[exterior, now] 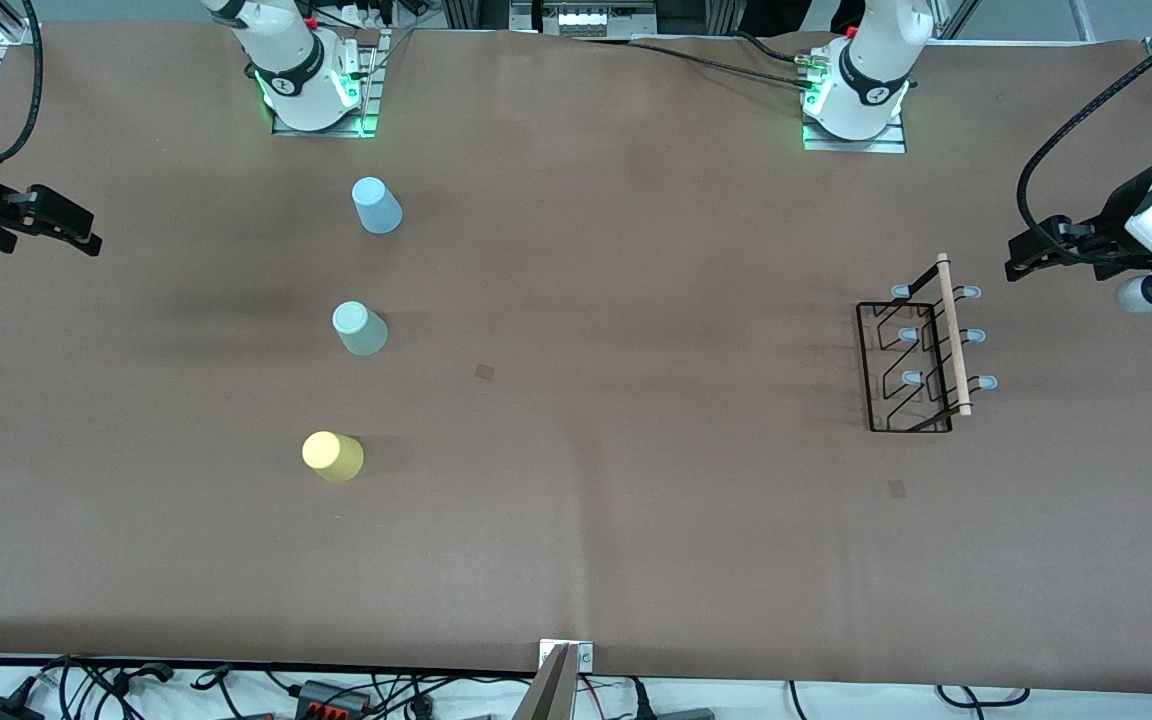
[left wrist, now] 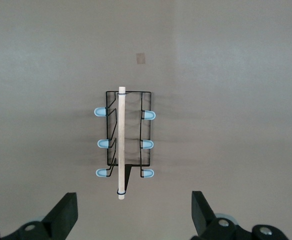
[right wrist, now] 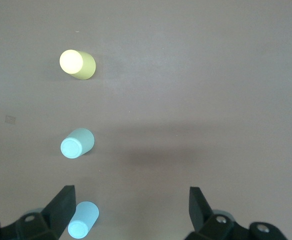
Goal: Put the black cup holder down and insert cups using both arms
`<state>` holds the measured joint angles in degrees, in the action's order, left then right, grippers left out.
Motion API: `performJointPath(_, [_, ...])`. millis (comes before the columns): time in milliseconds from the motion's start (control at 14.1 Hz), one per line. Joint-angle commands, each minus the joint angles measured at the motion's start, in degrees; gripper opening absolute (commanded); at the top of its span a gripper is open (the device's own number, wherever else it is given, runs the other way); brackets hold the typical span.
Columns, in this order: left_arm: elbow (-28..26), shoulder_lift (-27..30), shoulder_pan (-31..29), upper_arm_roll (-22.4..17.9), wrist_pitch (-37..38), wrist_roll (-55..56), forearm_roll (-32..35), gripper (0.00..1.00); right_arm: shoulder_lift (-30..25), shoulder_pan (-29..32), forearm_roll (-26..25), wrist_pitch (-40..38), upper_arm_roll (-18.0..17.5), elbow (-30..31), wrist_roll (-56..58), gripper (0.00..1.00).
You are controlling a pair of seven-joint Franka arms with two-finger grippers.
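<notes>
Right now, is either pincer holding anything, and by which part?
Nothing is held. The left pincer is open over bare table beside the black cup holder; the right pincer is open beside the cups.

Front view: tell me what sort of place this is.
Probably a robotics lab bench, not a kitchen. Two white arms are bolted to metal plates on a table covered in brown paper. Cables and power adapters run along its near edge. Only the staged cups and a black cup holder sit on it.
</notes>
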<state>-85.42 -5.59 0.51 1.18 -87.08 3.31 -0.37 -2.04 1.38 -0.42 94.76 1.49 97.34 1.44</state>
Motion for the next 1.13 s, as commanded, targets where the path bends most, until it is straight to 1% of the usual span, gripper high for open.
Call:
performJointPath(0, [0.34, 0.41, -0.16, 0.05, 0.24, -0.94, -0.24, 1.00, -1.03, 0.29, 0.07, -0.80, -0.35, 0.22, 0.85, 1.00])
performJointPath(779, [0.43, -0.11, -0.07, -0.39, 0.68, -0.24, -0.95, 1.00, -0.51, -0.24, 0.07, 0.34, -0.44, 0.13, 0.59, 1.00])
performJointPath(992, [-0.71, -0.73, 0.10, 0.05, -0.11, -0.94, -0.60, 1.00, -0.33, -0.33, 0.25, 1.66, -0.44, 0.13, 0.50, 1.00])
performJointPath(1062, [-2.89, -0.82, 0.28, 0.05, -1.85, -0.85, -0.51, 1.00, -0.33, -0.41, 0.16, 2.09, -0.44, 0.31, 0.41, 1.00])
